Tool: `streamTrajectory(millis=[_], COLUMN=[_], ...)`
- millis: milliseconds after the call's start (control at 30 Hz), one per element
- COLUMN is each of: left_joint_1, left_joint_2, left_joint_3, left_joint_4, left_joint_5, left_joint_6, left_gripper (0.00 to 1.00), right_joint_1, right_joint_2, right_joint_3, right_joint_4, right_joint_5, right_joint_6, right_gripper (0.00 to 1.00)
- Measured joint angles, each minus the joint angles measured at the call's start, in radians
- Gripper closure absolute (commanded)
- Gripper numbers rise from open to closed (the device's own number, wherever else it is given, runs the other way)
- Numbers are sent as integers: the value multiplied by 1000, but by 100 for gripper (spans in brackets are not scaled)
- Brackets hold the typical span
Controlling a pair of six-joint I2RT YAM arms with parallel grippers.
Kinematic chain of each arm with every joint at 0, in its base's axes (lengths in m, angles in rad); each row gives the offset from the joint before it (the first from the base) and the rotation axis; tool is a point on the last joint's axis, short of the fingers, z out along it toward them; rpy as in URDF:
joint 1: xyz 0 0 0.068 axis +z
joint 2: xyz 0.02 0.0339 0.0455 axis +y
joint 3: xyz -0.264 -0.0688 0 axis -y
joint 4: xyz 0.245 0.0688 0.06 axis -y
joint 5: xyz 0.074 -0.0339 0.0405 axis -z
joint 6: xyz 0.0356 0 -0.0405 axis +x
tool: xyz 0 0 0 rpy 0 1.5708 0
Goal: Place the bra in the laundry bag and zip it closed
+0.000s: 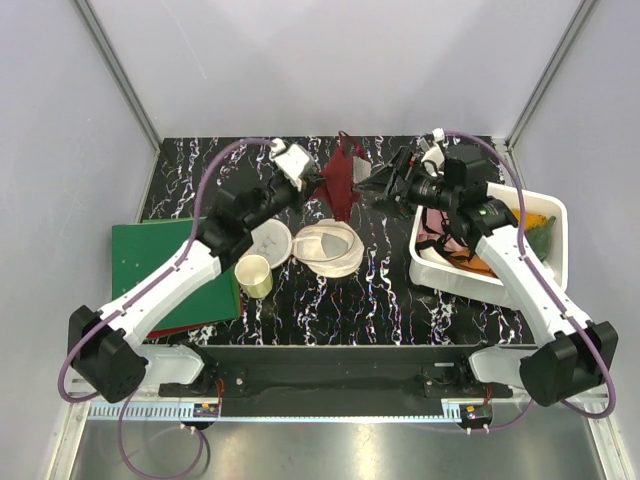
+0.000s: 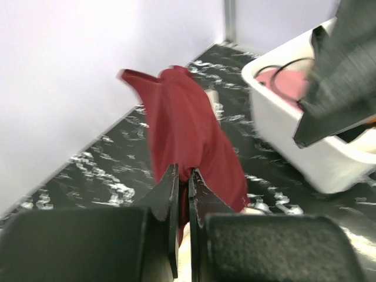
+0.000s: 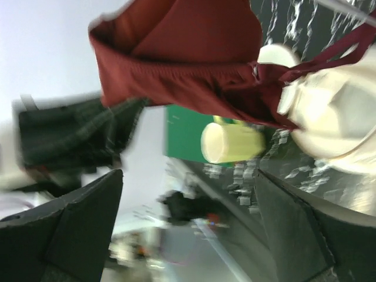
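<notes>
- Bra (image 1: 342, 182): maroon fabric held up off the table over its far middle, hanging in folds. Cups cannot be told apart, and a thin strap shows in the right wrist and top views.
- Left gripper (image 1: 312, 182): clenched on the bra's edge. The left wrist view shows the two fingers pressed together on a fold of fabric (image 2: 183, 176). The held part is hidden between them.
- Right gripper (image 1: 378, 185): just beside the bra's right side, with jaws spread wide and grasping nothing. In its own view the garment hangs beyond the fingertips (image 3: 188, 194).
- Laundry bag (image 1: 328, 248): cream-white mesh round lying flat on the table (image 1: 400, 300), nearer the arms than the bra. Its zipper state is hard to make out. The bra's lower tip ends near the bag's far rim, but whether they touch cannot be told.
- Round white piece (image 1: 268, 240) touching the bag's left side, identity unclear. A cream-yellow cup (image 1: 254, 276) stands just nearer.
- Both wrist views are motion-blurred, and the right arm shows only as a dark smear in the left wrist view.
- Edges: the bra hangs close to the back wall. A white bin (image 1: 440, 275) holding cloths fills the right side, and a green board (image 1: 165, 265) overhangs the left edge.
- Open room: bare marbled surface between bag and bin, and between the bag and the arm bases.
</notes>
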Motion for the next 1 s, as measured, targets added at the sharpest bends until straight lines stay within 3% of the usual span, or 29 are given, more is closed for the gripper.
streamTrajectory(millis=[200, 333, 733, 1000], left_joint_1=[123, 206, 295, 339], left_joint_2=[-13, -13, -24, -44], left_joint_3=[70, 88, 88, 88], left_joint_4=[-88, -97, -13, 21], left_joint_5=[180, 310, 634, 763], left_joint_6=[-285, -465, -788, -866], left_gripper=[100, 100, 100, 100], right_joint_1=[-5, -5, -6, -25], right_joint_2=[-71, -101, -65, -117], right_joint_3=[11, 4, -39, -97], right_joint_4=[-16, 23, 130, 119], right_joint_5=[-70, -138, -192, -56], right_joint_6=[-402, -550, -649, -674], right_gripper=[0, 0, 1, 5])
